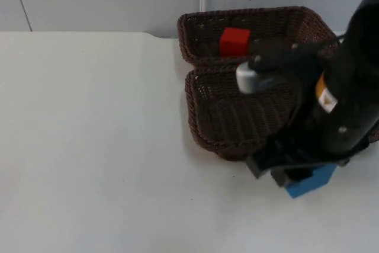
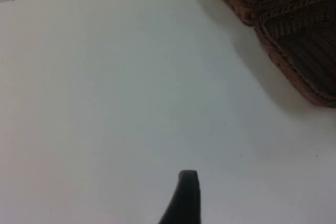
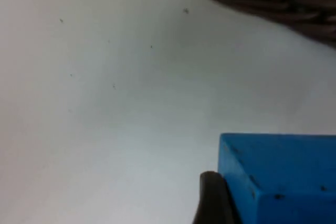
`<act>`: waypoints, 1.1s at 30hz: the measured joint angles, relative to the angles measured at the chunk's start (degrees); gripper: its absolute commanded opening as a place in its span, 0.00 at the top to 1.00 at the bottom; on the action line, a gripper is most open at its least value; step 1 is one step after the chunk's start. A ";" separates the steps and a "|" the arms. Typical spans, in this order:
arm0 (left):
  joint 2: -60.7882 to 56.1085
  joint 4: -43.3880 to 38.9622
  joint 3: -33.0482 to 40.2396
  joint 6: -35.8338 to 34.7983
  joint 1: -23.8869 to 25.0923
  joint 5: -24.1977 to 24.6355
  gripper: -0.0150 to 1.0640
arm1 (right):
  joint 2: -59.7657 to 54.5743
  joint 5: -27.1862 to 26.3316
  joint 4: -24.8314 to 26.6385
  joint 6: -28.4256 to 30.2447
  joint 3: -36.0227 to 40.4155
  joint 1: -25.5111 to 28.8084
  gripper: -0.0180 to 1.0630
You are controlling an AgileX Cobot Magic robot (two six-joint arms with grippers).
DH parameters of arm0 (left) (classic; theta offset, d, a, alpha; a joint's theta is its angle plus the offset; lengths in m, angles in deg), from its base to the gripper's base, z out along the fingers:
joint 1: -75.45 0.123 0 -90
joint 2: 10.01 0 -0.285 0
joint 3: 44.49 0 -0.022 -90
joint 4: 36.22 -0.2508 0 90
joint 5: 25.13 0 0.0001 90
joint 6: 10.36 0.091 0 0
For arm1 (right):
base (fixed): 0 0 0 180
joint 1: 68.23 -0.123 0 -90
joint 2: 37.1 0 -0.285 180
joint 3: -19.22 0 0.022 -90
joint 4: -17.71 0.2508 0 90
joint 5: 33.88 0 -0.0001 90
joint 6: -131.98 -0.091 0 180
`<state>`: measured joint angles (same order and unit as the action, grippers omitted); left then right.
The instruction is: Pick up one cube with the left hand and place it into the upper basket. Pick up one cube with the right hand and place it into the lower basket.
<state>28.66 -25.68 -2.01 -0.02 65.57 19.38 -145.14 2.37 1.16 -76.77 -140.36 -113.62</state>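
The white table (image 1: 89,146) carries two brown wicker baskets touching each other, the upper basket (image 1: 204,25) with a red cube (image 1: 234,42) inside and the lower basket (image 1: 222,124), whose right part is hidden under the right arm reaching down across it. The right pincer (image 1: 290,173) sits at the blue cube (image 1: 308,183) just in front of the lower basket (the right wrist view has one black fingertip (image 3: 212,198) touching the cube's side), but whether it clamps the cube I cannot tell. The left wrist view looks from above bare table toward both baskets and the red cube, with the left pincer (image 2: 184,198) showing one fingertip, its state unreadable.
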 measured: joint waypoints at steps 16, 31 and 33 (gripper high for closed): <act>0.00 0.00 0.00 0.00 0.00 0.00 0.30 | 13.27 3.94 0.10 1.30 0.00 0.00 0.99; 0.00 0.00 0.00 0.00 0.00 -0.12 0.30 | 13.27 4.27 0.42 2.76 0.00 0.00 0.99; 0.00 0.00 0.00 0.00 0.00 -0.12 0.30 | 13.27 4.16 0.42 3.17 0.00 0.00 0.99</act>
<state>28.66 -25.68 -2.01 -0.02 65.57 19.25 -131.87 6.53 1.59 -73.60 -140.36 -113.62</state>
